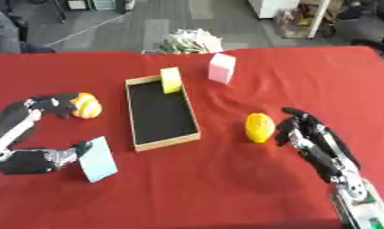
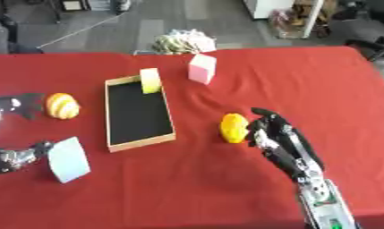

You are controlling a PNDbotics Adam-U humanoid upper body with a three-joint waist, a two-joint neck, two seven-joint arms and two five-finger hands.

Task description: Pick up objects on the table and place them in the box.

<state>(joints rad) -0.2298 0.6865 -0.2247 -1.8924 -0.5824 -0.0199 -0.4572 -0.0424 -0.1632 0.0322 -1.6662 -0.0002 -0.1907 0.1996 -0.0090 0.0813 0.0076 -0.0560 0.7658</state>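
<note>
A wooden box (image 1: pixel 191 120) with a black floor lies in the middle of the red table. A yellow-green block (image 1: pixel 171 80) leans in its far end. A pink block (image 1: pixel 222 68) stands just beyond the box to the right. To the right of the box lies a yellow lemon-shaped thing (image 1: pixel 259 127); my right hand (image 1: pixel 310 136) is open just beside it, fingers pointing up the table. My left hand (image 1: pixel 38 160), at the lower left, is open at the edge of a tilted light blue block (image 1: pixel 97 159). An orange striped ball (image 1: pixel 87 105) lies by my left hand's upper finger.
The left hand's black upper finger almost touches the orange ball. Past the far table edge lie a crumpled bundle (image 1: pixel 187 42) and office floor. Bare red cloth (image 1: pixel 210 188) spreads across the near middle.
</note>
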